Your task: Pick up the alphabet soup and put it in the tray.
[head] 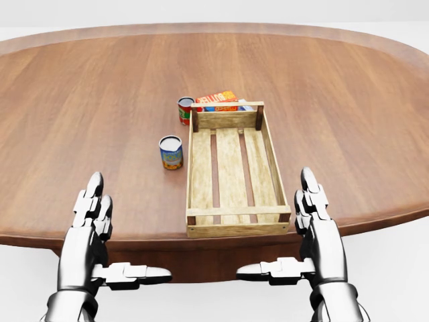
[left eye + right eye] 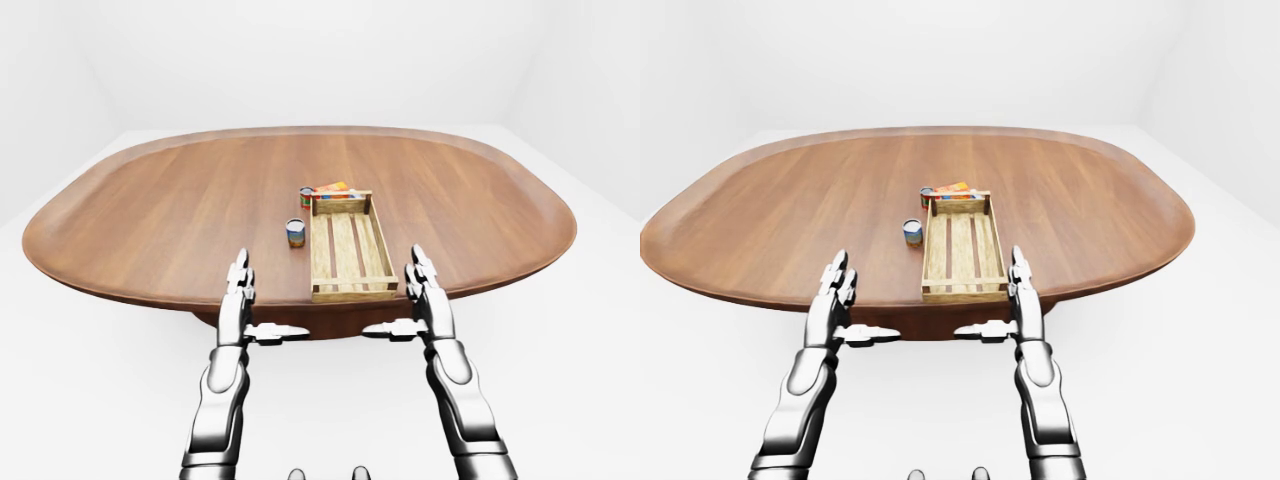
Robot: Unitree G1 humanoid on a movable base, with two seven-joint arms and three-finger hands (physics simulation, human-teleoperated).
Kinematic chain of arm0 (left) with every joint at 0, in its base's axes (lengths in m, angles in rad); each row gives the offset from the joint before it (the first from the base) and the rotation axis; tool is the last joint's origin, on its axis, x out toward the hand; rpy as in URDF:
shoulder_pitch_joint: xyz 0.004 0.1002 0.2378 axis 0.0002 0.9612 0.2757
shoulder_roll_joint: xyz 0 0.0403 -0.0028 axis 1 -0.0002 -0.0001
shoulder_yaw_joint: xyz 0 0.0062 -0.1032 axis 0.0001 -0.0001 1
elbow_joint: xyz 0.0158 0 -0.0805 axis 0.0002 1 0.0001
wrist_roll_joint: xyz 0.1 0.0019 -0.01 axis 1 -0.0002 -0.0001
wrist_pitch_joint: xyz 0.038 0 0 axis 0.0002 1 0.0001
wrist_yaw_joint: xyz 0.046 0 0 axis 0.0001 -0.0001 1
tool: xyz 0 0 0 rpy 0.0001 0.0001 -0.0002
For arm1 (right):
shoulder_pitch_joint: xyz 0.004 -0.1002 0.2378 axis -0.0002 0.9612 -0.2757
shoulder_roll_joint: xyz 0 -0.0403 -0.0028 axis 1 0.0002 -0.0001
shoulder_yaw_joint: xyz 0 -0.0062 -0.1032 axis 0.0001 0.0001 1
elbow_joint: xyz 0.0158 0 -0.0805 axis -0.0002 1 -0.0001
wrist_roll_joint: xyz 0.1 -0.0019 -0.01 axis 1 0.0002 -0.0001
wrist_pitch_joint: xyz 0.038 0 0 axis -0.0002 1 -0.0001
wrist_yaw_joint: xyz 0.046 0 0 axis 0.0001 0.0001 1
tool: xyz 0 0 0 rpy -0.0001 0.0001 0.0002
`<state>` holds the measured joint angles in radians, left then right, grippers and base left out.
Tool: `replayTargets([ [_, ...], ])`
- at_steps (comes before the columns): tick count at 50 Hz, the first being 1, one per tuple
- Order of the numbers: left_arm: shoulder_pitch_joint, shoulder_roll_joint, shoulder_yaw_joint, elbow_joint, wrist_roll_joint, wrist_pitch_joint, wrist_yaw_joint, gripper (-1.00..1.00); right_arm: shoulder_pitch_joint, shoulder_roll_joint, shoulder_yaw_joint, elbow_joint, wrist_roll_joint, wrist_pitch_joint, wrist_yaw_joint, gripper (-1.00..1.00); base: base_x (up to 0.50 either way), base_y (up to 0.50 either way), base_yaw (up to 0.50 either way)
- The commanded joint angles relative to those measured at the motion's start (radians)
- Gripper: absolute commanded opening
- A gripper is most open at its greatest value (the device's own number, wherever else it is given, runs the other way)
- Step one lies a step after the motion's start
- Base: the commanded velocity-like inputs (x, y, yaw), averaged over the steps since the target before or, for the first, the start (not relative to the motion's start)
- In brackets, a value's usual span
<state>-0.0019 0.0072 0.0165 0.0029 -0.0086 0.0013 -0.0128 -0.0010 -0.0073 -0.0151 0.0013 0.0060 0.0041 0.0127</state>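
Right now both hands, left hand [image 1: 90, 218] and right hand [image 1: 315, 215], hover open and empty at the table [image 1: 80, 100] edge; the alphabet soup [image 1: 171, 152] stands just left of the tray [image 1: 201, 161], so reach left-handed, fingers wide, avoiding the other can [image 1: 185, 111]

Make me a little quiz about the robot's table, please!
1. True or false: the wooden tray has a can inside it.
2. How many cans stand on the table?
3. The blue-and-yellow can stands on which side of the tray in the head view: A left, B right?

Key
1. False; the tray holds nothing.
2. Two: the blue-and-yellow can and a red can by the tray's top left corner, next to an orange box.
3. A.
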Motion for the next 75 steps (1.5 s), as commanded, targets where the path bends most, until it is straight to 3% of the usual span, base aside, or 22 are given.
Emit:
replayTargets([
  [1,-0.004,0.012,0.026,0.005,-0.014,0.004,-0.018,1.0,-0.002,-0.012,-0.025,0.003,0.01,0.008,0.018,0.98,0.0,0.0,0.0],
  [12,-0.002,0.013,0.027,0.001,-0.016,0.005,-0.017,1.0,-0.002,-0.011,-0.024,0.004,0.011,0.006,0.018,0.98,0.0,0.0,0.0],
  [23,-0.007,0.014,0.028,0.008,-0.003,0.023,-0.005,1.0,-0.001,-0.011,-0.024,0.002,0.014,0.005,0.019,0.98,0.0,0.0,0.0],
  [27,-0.018,0.016,0.024,0.029,0.029,0.04,0.017,1.0,-0.001,-0.011,-0.025,0.002,0.017,0.005,0.02,0.98,0.0,0.0,0.0],
  [28,-0.018,0.016,0.024,0.029,0.029,0.04,0.017,1.0,-0.001,-0.011,-0.025,0.002,0.017,0.005,0.02,0.98,0.0,0.0,0.0],
  [29,-0.015,0.015,0.026,0.025,0.019,0.023,0.008,1.0,-0.001,-0.011,-0.025,0.002,0.017,0.005,0.02,0.99,0.0,0.0,0.0],
  [32,-0.014,0.015,0.025,0.028,0.026,0.019,0.012,1.0,-0.001,-0.011,-0.026,0.003,0.018,0.002,0.02,1.0,0.0,0.0,0.0],
  [44,-0.011,0.015,0.024,0.031,0.034,0.019,0.014,1.0,-0.001,-0.012,-0.026,0.006,0.012,0.001,0.015,0.99,0.0,0.0,0.0],
  [60,-0.007,0.013,0.021,0.033,0.043,0.023,0.021,1.0,-0.002,-0.012,-0.025,-0.002,0.004,0.022,0.011,0.99,0.0,0.0,0.0],
  [62,-0.006,0.013,0.021,-0.023,0.045,0.061,0.025,1.0,0.0,-0.012,-0.024,-0.074,0.011,0.07,0.009,0.99,0.0,0.0,0.0],
  [63,-0.006,0.013,0.021,-0.025,0.045,0.063,0.025,1.0,0.001,-0.012,-0.024,-0.076,0.01,0.072,0.009,0.99,0.0,0.0,0.0],
  [64,-0.002,0.01,0.017,-0.179,0.04,0.086,0.028,1.0,0.007,-0.015,-0.02,-0.206,-0.001,0.083,-0.001,0.99,0.0,0.0,0.0],
  [65,-0.002,0.009,0.017,-0.189,0.04,0.086,0.028,1.0,0.007,-0.014,-0.021,-0.215,-0.003,0.083,0.0,0.99,0.0,0.0,0.0],
  [69,-0.018,0.009,-0.006,-0.51,0.066,0.086,0.015,1.0,0.013,-0.013,-0.022,-0.427,-0.008,0.083,0.004,0.99,0.0,0.0,0.0],
  [75,-0.034,0.006,-0.024,-0.64,0.091,0.086,0.002,1.0,0.007,-0.009,-0.01,-0.52,-0.028,0.083,0.004,0.99,0.0,0.0,0.0],
])
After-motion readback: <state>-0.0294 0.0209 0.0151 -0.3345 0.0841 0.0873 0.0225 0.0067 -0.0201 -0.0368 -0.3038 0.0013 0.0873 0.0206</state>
